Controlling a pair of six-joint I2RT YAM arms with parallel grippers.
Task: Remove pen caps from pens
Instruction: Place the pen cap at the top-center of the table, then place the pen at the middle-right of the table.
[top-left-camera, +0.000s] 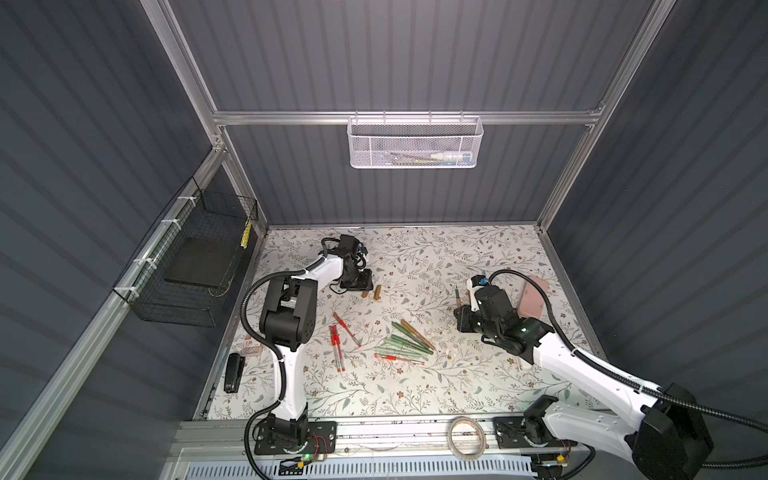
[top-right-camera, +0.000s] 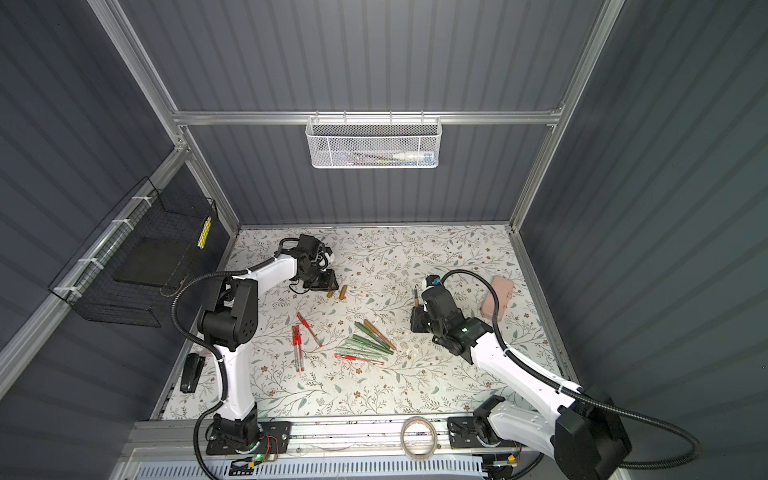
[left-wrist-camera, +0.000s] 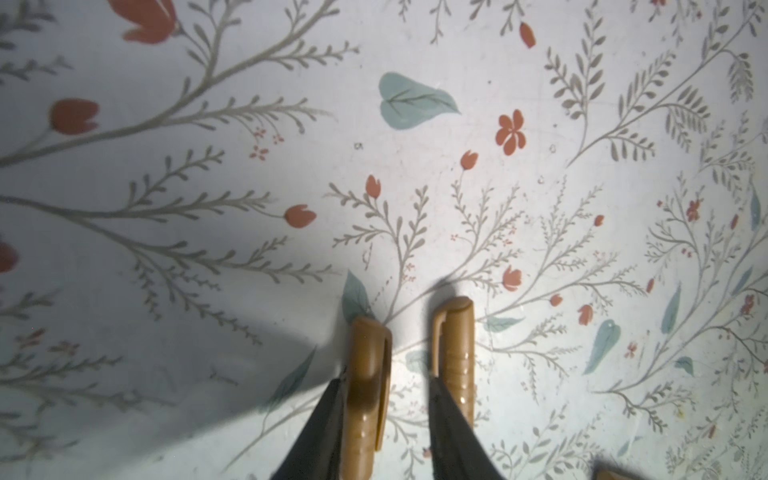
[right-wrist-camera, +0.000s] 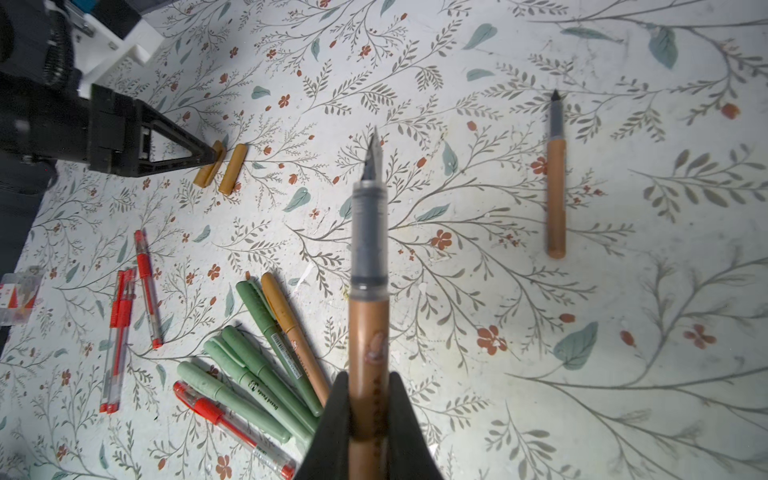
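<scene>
Floral tabletop (top-left-camera: 457, 257) | left claw (left-wrist-camera: 386, 374): jaws apart, gold-brown cap (left-wrist-camera: 368, 353) lengthwise between them, second cap (left-wrist-camera: 455, 340) just outside | right claw (right-wrist-camera: 369, 376): clamped on uncapped pen (right-wrist-camera: 368, 316), nib straight ahead | capped pens (right-wrist-camera: 257, 374) between both claws.

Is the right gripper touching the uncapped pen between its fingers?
Touching. The right wrist view shows the right gripper with both fingers pressed against the barrel of the uncapped pen between them, no gap either side.

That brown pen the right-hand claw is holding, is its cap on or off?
Off. The brown pen in the right claw shows its bare metal nib, with no cap over it.
</scene>
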